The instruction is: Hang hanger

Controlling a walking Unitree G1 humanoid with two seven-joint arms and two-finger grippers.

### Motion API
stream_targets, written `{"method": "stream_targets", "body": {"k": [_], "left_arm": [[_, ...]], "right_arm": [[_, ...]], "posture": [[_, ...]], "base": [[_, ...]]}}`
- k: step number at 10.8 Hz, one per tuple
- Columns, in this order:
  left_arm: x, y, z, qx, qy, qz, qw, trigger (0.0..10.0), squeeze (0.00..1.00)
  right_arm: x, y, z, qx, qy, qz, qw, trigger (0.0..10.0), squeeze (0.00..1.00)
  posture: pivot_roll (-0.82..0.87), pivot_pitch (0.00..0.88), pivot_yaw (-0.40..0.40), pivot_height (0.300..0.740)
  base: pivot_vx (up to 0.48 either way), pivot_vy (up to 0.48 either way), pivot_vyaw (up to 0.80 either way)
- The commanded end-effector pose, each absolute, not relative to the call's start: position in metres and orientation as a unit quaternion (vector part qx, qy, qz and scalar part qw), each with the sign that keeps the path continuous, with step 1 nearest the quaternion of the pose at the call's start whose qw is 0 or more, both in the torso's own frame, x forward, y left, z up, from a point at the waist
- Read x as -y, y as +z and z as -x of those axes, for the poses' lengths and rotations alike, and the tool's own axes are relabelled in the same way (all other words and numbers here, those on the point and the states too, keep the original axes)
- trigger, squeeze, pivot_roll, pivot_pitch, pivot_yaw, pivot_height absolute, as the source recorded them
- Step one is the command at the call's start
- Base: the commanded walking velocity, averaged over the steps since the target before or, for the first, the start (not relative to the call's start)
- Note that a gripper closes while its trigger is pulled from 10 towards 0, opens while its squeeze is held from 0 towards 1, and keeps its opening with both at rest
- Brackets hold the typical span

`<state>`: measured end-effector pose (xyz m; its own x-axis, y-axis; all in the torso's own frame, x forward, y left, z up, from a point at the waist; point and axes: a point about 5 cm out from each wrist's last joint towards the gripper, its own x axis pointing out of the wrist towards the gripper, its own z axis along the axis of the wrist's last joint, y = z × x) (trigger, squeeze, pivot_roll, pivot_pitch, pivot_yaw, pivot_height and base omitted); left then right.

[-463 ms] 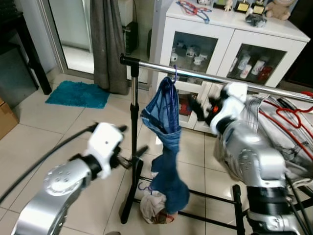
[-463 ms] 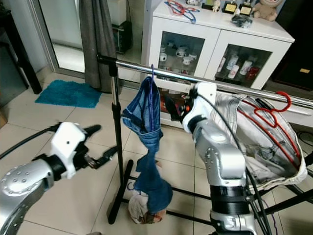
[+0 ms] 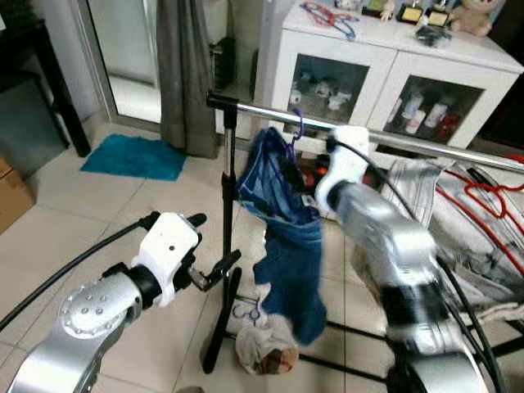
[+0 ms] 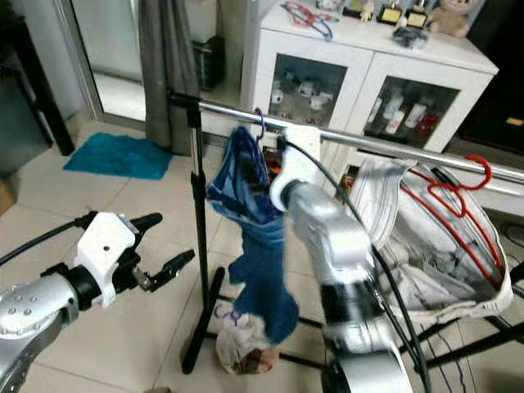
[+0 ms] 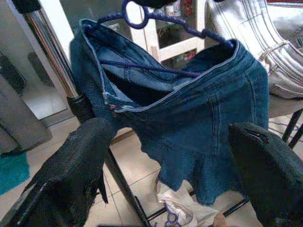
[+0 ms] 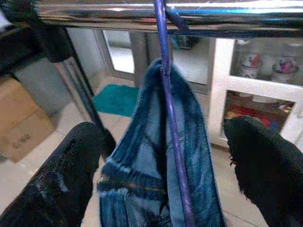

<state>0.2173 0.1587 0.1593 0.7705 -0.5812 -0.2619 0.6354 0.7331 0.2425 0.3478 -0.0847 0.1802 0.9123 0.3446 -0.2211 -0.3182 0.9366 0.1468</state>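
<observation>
— Where does the purple hanger (image 6: 166, 71) sit?

— Its hook is over the chrome rail (image 3: 393, 141) of the garment rack, close to the rail's end where the black upright post (image 3: 225, 237) meets it. A pair of blue jeans (image 3: 282, 237) hangs from it, the legs trailing down to a bundle of cloth (image 3: 262, 348) on the tiled floor (image 3: 82, 213) by the rack's base bar.

— And which arm is nearer?

— The right one. The right tool (image 6: 165, 165) is raised just under the rail, right against the waistband. Its wrist view looks straight at the hanger's shank, which runs upright between the two black fingers (image 6: 71, 175); they stand wide apart and grip nothing.

— The left?

— The left tool (image 3: 214, 246) is held low, on the outer side of the post and well below the rail. Its fingers (image 5: 71, 175) are also spread wide and empty, aimed up at the jeans, so the hanger lies up and across the post from it.

— So what does the next move turn on?

— The hanger's long axis appears to lie roughly across the rail, the hook crossing it. With the hook seemingly seated, the task looks all but done; a judgement only, but the right arm probably needs to back straight away from the rail without dragging the denim, or the hook could slide toward the rail's end.
</observation>
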Motion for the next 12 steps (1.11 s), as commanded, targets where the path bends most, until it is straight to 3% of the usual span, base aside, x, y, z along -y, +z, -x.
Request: {"method": "stream_targets", "body": {"k": [1,2,3,4,5,6,12], "left_arm": [[-0.154,0.161,-0.215,-0.084,-0.345,-0.166,0.92,10.0,0.0],[-0.154,0.161,-0.215,-0.085,-0.347,-0.165,0.919,10.0,0.0],[-0.153,0.16,-0.214,-0.087,-0.35,-0.165,0.918,10.0,0.0],[-0.152,0.16,-0.214,-0.088,-0.352,-0.164,0.917,10.0,0.0],[-0.152,0.16,-0.214,-0.087,-0.353,-0.165,0.917,10.0,0.0],[-0.152,0.16,-0.215,-0.087,-0.353,-0.166,0.917,10.0,0.0],[-0.152,0.161,-0.217,-0.087,-0.359,-0.169,0.914,10.0,0.0]], "right_arm": [[0.087,0.179,-0.355,-0.135,0.145,-0.027,0.98,10.0,1.0],[0.088,0.177,-0.36,-0.145,0.132,-0.018,0.98,10.0,0.36],[0.084,0.176,-0.366,-0.15,0.137,-0.021,0.979,10.0,0.0],[0.08,0.175,-0.37,-0.148,0.148,-0.024,0.978,10.0,0.0],[0.079,0.176,-0.377,-0.144,0.152,-0.022,0.978,0.8,0.0],[0.079,0.177,-0.38,-0.137,0.156,-0.022,0.978,0.0,0.0],[0.085,0.169,-0.397,-0.153,0.168,-0.006,0.974,0.0,0.0]], "posture": [[0.12,0.0,-0.093,0.74],[0.12,0.0,-0.093,0.74],[0.12,0.0,-0.094,0.74],[0.12,0.0,-0.094,0.74],[0.13,0.0,-0.099,0.74],[0.13,0.0,-0.101,0.74],[0.12,0.0,-0.1,0.74]], "base": [[0.0,0.0,0.0],[0.0,0.0,0.0],[0.0,0.0,0.0],[0.0,0.0,0.0],[0.0,0.0,0.0],[0.0,0.0,0.0],[0.0,0.0,0.0]]}}
